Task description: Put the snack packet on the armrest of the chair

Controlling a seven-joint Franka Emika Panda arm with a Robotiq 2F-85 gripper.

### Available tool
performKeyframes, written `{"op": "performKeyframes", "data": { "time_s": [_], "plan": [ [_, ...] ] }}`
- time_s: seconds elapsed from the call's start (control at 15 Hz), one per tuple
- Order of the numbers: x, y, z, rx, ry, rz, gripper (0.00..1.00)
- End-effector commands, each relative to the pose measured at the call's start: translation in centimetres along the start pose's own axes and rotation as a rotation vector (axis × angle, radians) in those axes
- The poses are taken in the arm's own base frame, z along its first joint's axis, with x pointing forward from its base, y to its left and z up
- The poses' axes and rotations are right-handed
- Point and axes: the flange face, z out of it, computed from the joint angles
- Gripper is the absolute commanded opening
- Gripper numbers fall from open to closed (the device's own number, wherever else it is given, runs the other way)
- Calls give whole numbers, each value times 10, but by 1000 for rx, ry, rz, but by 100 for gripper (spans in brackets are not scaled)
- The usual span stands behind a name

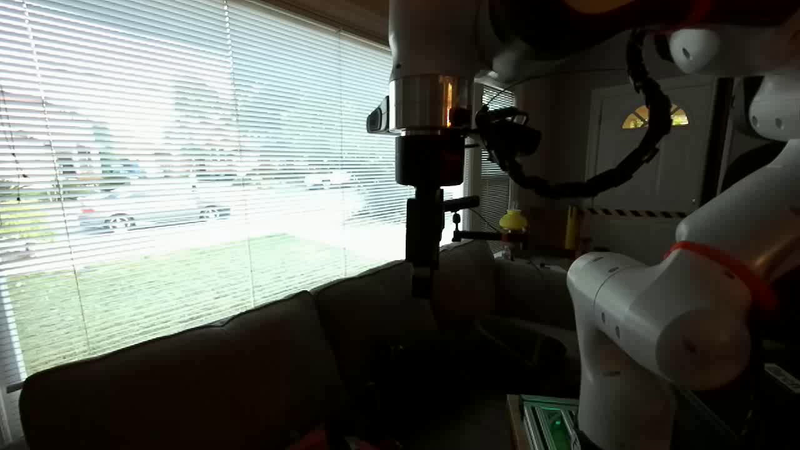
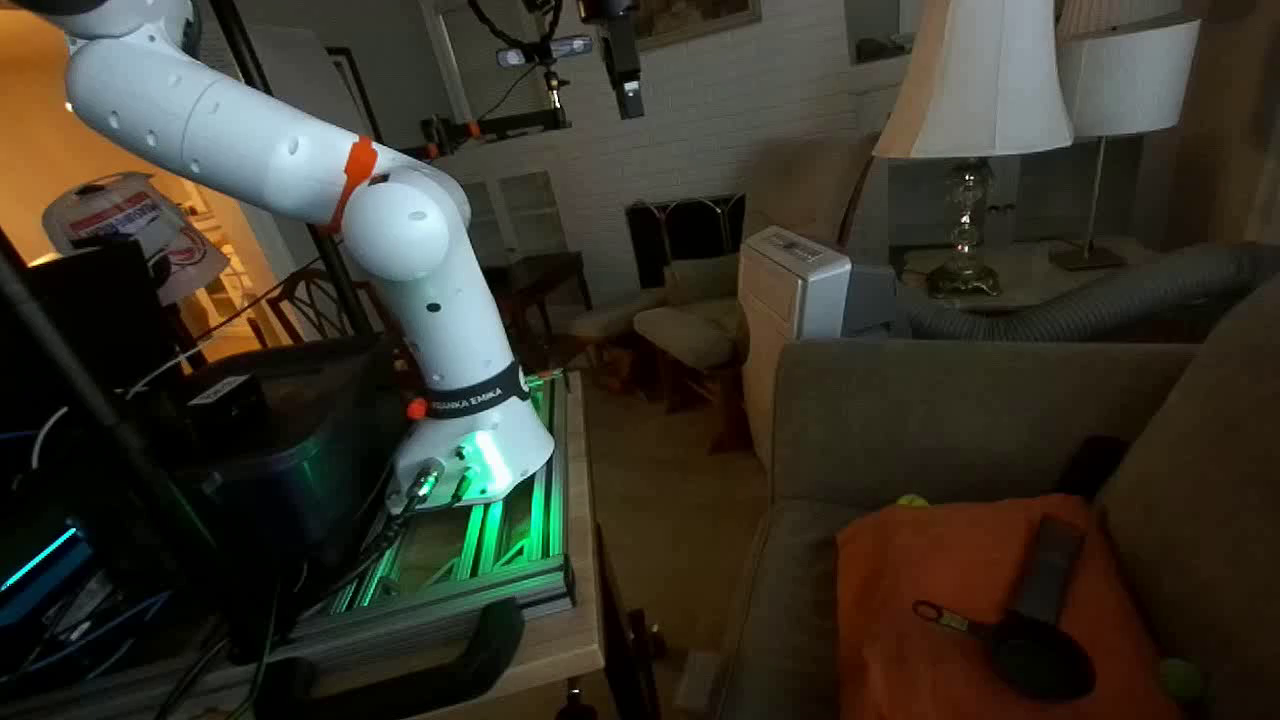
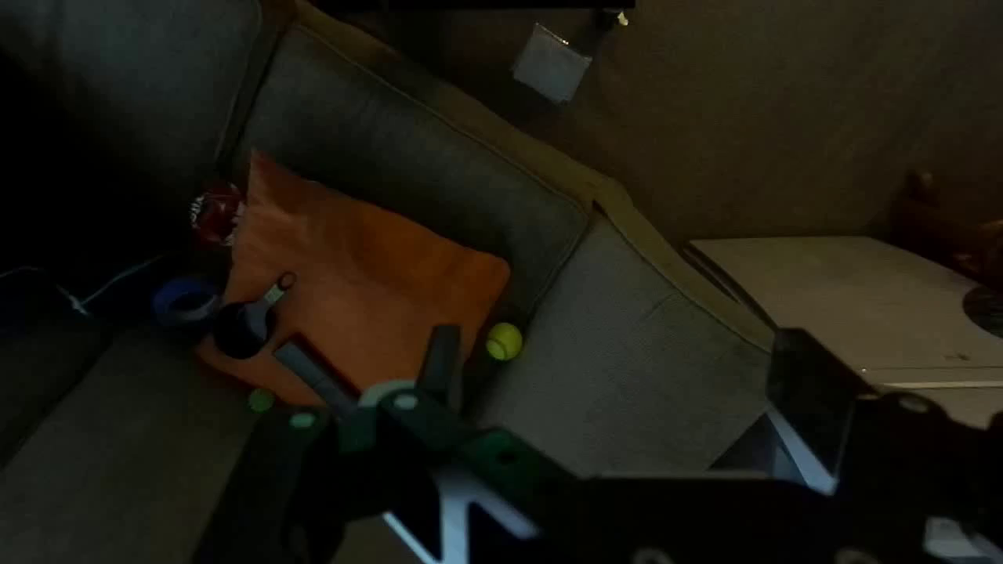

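The snack packet (image 3: 218, 213) is red with white lettering. In the wrist view it lies on the sofa-like chair (image 3: 423, 149), beside the left corner of an orange pillow. The padded armrest (image 3: 627, 313) is the broad grey-brown panel at the right end of the chair; it also shows in an exterior view (image 2: 985, 410). My gripper (image 3: 619, 337) is open with its fingers wide apart and nothing between them. It hangs pointing down, high above the seat, in both exterior views (image 1: 422, 284) (image 2: 628, 95). I cannot make out the packet in either exterior view.
The orange pillow (image 3: 353, 274) bears a dark cup with a handle (image 3: 244, 325) and a grey strip (image 3: 313, 376). A tennis ball (image 3: 504, 341), a green ball (image 3: 261, 400) and a blue ring (image 3: 184, 300) lie around it. A white appliance (image 2: 795, 280) stands beside the armrest.
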Motion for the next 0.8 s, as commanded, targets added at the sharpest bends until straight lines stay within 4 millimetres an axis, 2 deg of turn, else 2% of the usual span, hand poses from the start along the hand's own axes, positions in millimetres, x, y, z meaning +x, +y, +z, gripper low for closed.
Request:
{"op": "performKeyframes", "data": {
  "time_s": [0.0, 0.6, 0.73],
  "plan": [
    [0, 0, -1, 0, -1, 0, 100],
    [0, 0, -1, 0, -1, 0, 100],
    [4, 13, 12, -40, 2, 15, 100]
  ]
}}
